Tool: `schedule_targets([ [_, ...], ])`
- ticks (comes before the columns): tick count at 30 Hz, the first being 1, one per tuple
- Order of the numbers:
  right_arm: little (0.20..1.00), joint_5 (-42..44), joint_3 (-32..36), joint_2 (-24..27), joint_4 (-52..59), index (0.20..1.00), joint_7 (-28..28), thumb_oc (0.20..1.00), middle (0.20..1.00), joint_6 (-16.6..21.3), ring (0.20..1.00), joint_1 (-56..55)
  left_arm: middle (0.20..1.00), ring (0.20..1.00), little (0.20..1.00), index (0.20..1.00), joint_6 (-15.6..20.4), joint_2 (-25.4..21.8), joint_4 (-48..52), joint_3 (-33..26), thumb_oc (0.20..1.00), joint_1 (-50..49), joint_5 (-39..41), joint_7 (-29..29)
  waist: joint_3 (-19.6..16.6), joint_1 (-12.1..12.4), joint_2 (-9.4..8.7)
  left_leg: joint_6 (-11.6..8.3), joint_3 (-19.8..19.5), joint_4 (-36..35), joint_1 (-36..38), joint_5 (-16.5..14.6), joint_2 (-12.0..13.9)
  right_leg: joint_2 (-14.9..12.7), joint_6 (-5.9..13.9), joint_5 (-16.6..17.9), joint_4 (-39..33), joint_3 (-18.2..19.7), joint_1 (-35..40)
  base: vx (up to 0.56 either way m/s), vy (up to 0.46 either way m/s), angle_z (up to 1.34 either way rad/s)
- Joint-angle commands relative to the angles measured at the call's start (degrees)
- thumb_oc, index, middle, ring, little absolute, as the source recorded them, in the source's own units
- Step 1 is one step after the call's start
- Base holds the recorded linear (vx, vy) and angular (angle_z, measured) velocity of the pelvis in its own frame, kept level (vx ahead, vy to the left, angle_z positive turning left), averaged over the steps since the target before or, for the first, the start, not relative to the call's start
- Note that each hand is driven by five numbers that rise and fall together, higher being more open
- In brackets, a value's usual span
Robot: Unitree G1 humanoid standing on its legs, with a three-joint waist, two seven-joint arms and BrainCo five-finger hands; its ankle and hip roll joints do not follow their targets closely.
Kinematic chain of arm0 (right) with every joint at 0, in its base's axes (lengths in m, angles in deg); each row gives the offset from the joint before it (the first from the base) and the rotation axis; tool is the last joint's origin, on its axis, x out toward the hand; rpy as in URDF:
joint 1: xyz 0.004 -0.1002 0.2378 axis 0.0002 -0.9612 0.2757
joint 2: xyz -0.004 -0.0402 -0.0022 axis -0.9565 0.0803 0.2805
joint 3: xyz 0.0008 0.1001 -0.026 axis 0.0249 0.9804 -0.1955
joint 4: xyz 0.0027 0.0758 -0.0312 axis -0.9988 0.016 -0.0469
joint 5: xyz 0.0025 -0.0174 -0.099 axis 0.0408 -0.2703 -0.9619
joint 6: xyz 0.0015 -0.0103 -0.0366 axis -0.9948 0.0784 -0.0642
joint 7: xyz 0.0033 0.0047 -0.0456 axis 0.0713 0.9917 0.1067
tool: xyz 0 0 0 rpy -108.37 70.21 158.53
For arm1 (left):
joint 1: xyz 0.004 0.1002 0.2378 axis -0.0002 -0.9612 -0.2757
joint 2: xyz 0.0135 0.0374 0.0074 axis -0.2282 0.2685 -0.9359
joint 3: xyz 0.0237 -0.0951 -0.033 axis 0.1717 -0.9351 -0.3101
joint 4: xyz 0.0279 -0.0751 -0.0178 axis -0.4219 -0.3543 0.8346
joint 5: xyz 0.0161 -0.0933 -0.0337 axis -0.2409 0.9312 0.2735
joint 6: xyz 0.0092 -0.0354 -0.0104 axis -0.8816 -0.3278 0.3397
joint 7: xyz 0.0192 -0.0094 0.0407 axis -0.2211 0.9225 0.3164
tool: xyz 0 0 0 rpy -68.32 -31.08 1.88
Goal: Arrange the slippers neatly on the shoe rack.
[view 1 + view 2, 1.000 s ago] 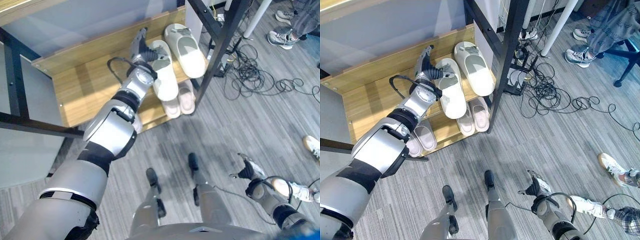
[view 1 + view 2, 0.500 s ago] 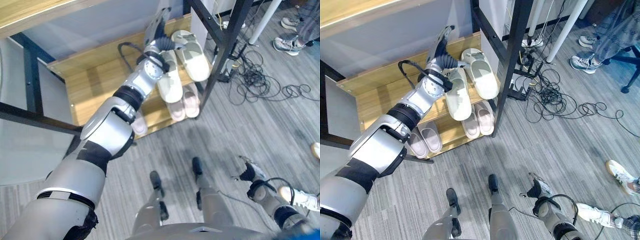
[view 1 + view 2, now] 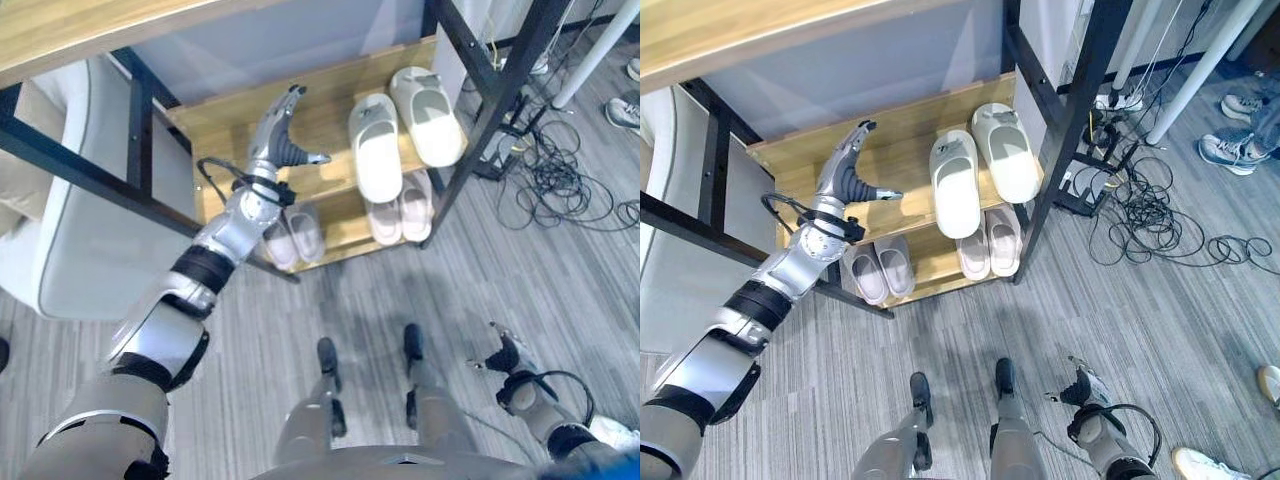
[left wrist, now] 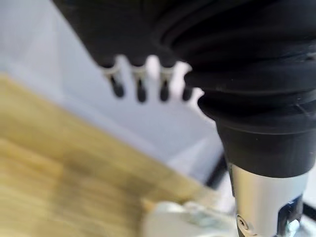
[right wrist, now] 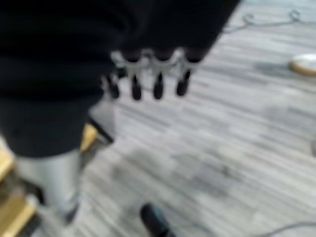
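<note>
White slippers side by side on shoe rack upper shelf. Left hand beside them, fingers straight, empty. Slippers likely light, soft foam; grip at strap.

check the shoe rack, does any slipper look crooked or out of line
Slightly. On the upper shelf, the left white slipper sits further forward than the right white slipper, its heel over the front edge. The lower pairs look even. The left robot hand is open.

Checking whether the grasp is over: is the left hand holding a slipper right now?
No. The left hand hangs open over the bare upper shelf, apart from the white slippers lying there.
</note>
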Motion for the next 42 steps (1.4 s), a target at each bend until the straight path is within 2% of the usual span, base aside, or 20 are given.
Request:
schedule_targets([
  [1, 1.000, 0.7, 0.0, 0.7, 2.6, 1.000, 1.7, 1.000, 1.000, -0.1, 1.000, 1.6, 1.000, 1.000, 1.000, 1.000, 0.6, 2.5, -2.3, -3.2, 1.000, 3.2, -3.4, 0.1, 2.3, -0.3, 0.25, -2.35, -5.3, 0.7, -0.9, -2.8, 1.2, -3.2, 4.21, -8.5, 4.3, -0.1, -0.6, -0.03, 0.005, -0.03],
  [5, 1.000, 0.6, -0.1, 0.7, 3.2, 1.000, 2.0, 1.000, 1.000, -0.4, 1.000, 2.4, 1.000, 1.000, 1.000, 1.000, 0.3, 8.1, -2.5, -4.0, 1.000, -2.0, -3.9, 0.5, 2.7, -0.1, 0.35, -2.23, -5.3, 0.7, -1.0, -2.8, 1.0, -3.3, 4.12, -8.5, 4.6, 0.2, -0.9, -0.02, 0.001, -0.03],
  [12, 1.000, 0.6, -0.6, 1.1, 4.2, 1.000, 2.6, 1.000, 1.000, -0.4, 1.000, 3.6, 1.000, 1.000, 1.000, 1.000, 0.1, 13.1, -5.4, -3.3, 1.000, -5.2, -3.6, 1.2, 3.1, -0.1, 0.47, -2.12, -5.3, 0.7, -1.0, -2.7, 1.0, -3.3, 4.04, -8.4, 4.7, 0.3, -1.1, 0.00, 0.000, 0.00],
  [22, 1.000, 1.2, -1.3, 1.1, 3.2, 1.000, 3.1, 1.000, 1.000, -0.5, 1.000, 4.3, 1.000, 1.000, 1.000, 1.000, -0.2, 15.3, -7.3, -2.7, 1.000, -3.8, -2.8, 2.9, 2.9, -0.3, 0.32, -2.15, -5.4, 0.7, -1.3, -2.5, 1.0, -3.4, 3.94, -8.4, 4.8, 0.2, -1.4, 0.00, 0.000, 0.00],
  [26, 1.000, 1.7, -1.5, 1.0, 2.9, 1.000, 3.3, 1.000, 1.000, -0.3, 1.000, 4.7, 1.000, 1.000, 1.000, 1.000, -0.7, 16.1, -7.7, -2.9, 1.000, -3.1, -4.0, 5.2, 2.8, -0.4, 0.15, -2.13, -5.5, 0.7, -1.5, -2.5, 0.9, -3.4, 3.88, -8.4, 5.0, 0.2, -1.6, 0.00, 0.000, 0.00],
  [42, 1.000, 3.6, -3.3, 0.4, 1.4, 1.000, 4.2, 1.000, 1.000, -0.1, 1.000, 7.1, 1.000, 1.000, 1.000, 1.000, 0.0, 22.8, -9.4, -0.8, 1.000, -3.2, -0.8, 7.7, 3.6, -0.7, -0.78, -1.95, -5.7, 0.7, -2.1, -2.4, 0.8, -3.5, 3.78, -8.4, 5.9, 0.4, -2.9, 0.00, 0.000, 0.00],
])
